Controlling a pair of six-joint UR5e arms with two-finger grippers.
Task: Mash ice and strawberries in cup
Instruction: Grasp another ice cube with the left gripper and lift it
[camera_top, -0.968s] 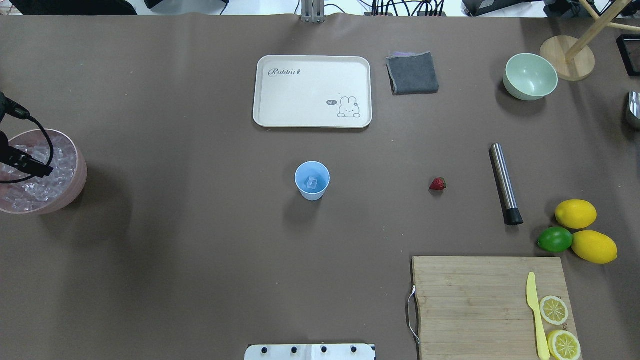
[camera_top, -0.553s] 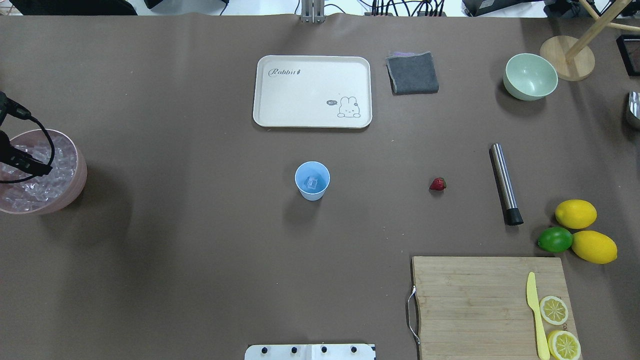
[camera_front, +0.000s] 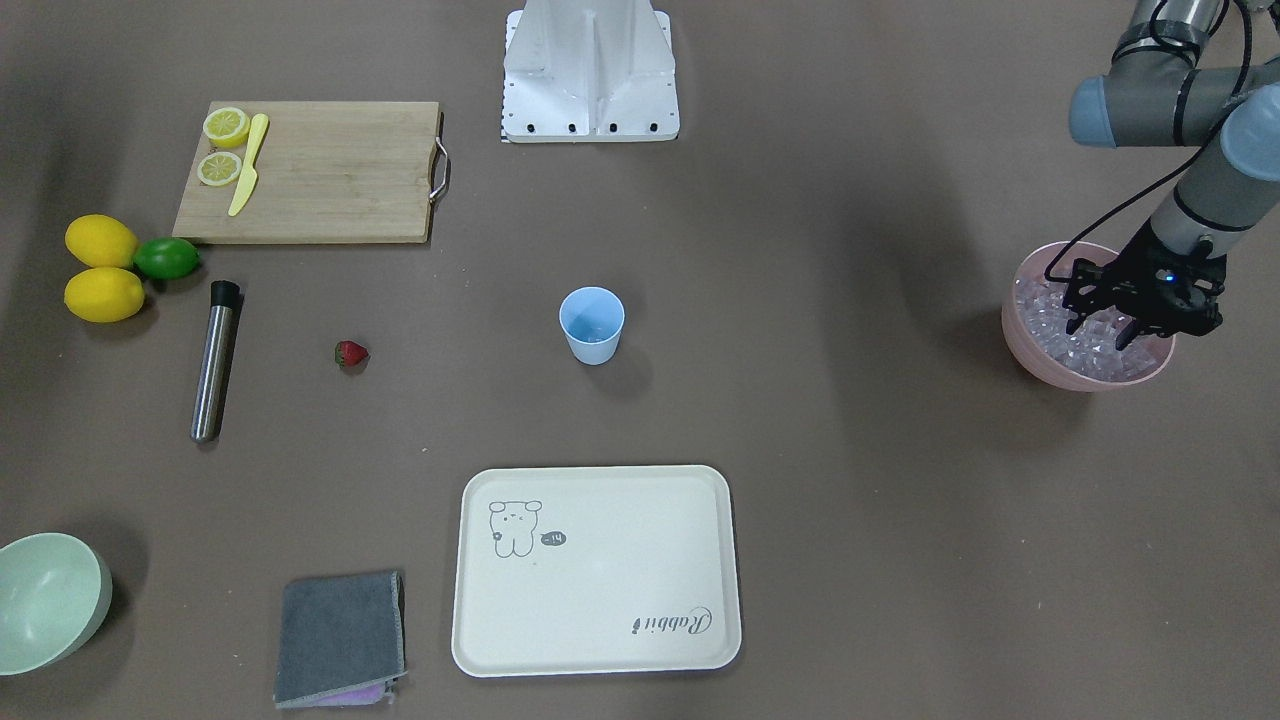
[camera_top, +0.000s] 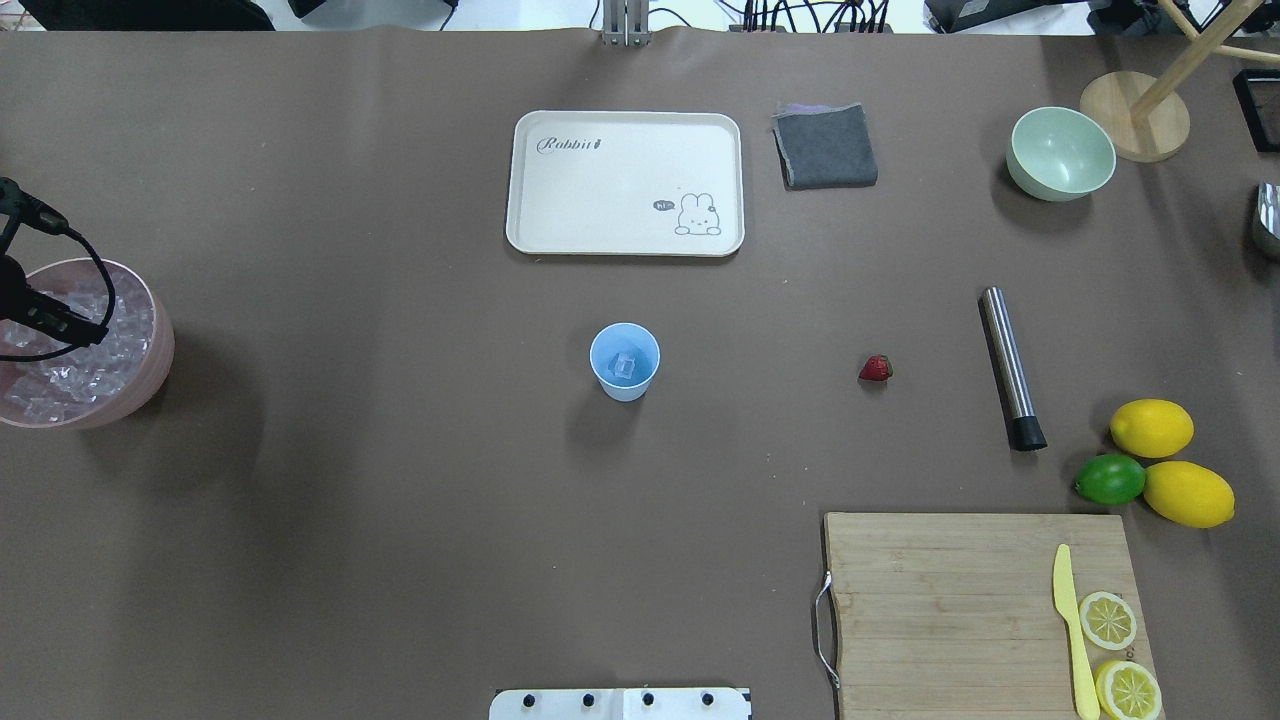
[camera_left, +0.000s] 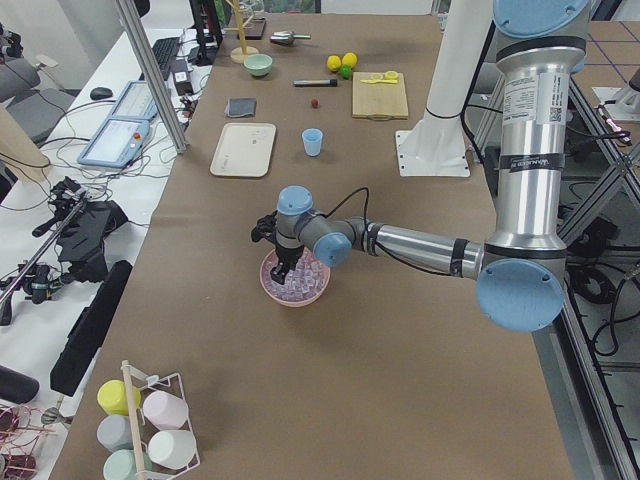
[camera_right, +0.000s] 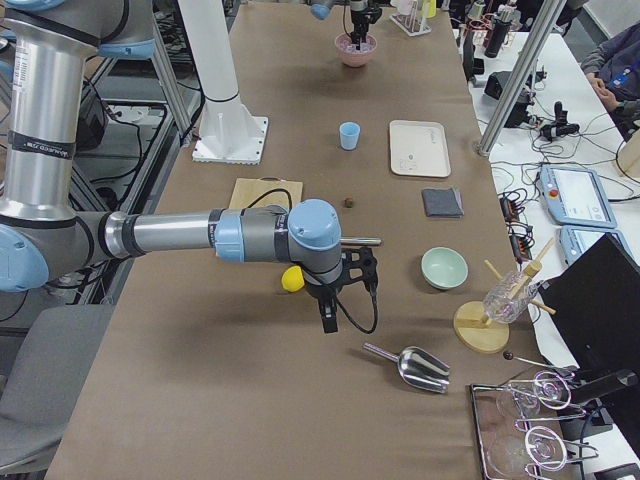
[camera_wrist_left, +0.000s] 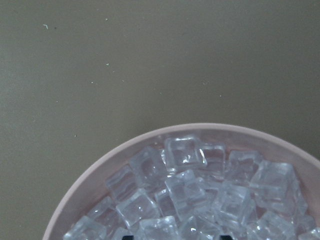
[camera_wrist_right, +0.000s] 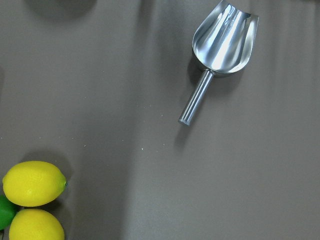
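— Where do the left fingers (camera_front: 1127, 335) stand?

— Over the pink bowl (camera_front: 1030, 355) at the left end of the worktop (camera_top: 400, 450). They are spread and point down, with their tips at the top of the ice (camera_wrist_left: 186, 186). I see no cube between them.

— So which way is the ice from them?

— Straight below. The heap fills the bowl, so I judge the next move to be a short drop and a pinch on one cube.

— And the cup (camera_top: 625, 392)?

— Upright at the middle of the worktop, well apart from the bowl, off to the robot's right. One cube (camera_top: 625, 367) already lies in it. A picked cube must travel sideways that way and be let go above the rim.

— The strawberry (camera_top: 875, 368)?

— On the bare worktop beyond the cup, further right, so the right arm is nearer to it.

— Are the right fingers (camera_right: 328, 322) ready?

— I cannot tell whether they are spread or pressed together. They hang near the lemons (camera_wrist_right: 34, 183), and only a side view shows them.
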